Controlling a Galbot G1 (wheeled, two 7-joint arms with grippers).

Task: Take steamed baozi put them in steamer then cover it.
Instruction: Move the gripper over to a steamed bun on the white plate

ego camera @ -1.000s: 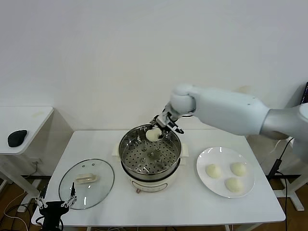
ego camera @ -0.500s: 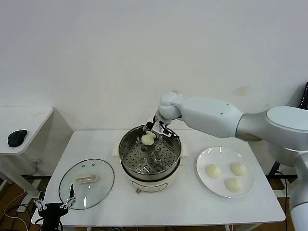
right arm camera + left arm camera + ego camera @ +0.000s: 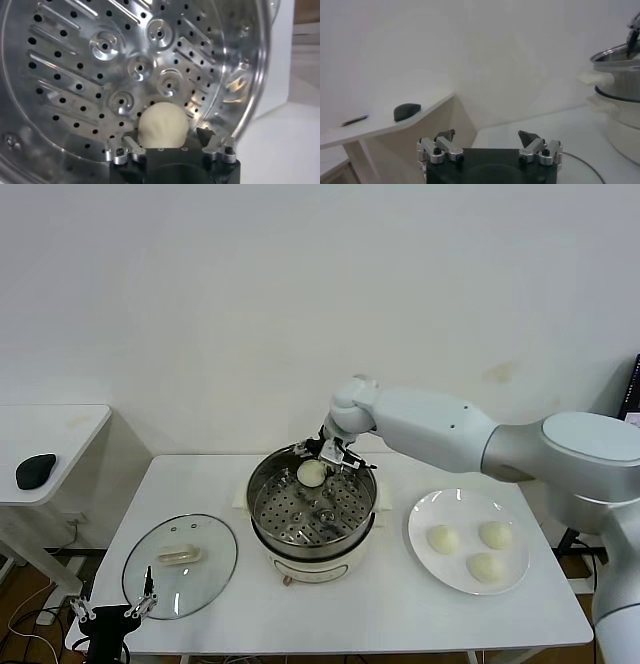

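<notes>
One steamed baozi [image 3: 312, 472] lies on the perforated floor at the far side of the steel steamer [image 3: 290, 510]. My right gripper [image 3: 331, 454] hangs just above it, open. In the right wrist view the bun [image 3: 163, 123] rests on the steamer floor [image 3: 100, 75] between the spread fingers [image 3: 131, 144] of that gripper [image 3: 168, 140], with a gap on one side. Three more baozi [image 3: 443, 538] sit on the white plate [image 3: 450, 509]. The glass cover [image 3: 215, 569] lies flat, left of the steamer. My left gripper [image 3: 115, 609] is parked open at the table's front left corner, empty [image 3: 486, 137].
A low side table [image 3: 60, 424] at the far left carries a black mouse [image 3: 36, 470]; the left wrist view shows that mouse [image 3: 407, 111], a pen [image 3: 355, 120] and the steamer's side [image 3: 620, 75]. The wall stands close behind the table.
The right gripper carried the baozi to the far side of the steamer and lowered it. It then opened, leaving the bun on the perforated floor. The left arm has not moved.
</notes>
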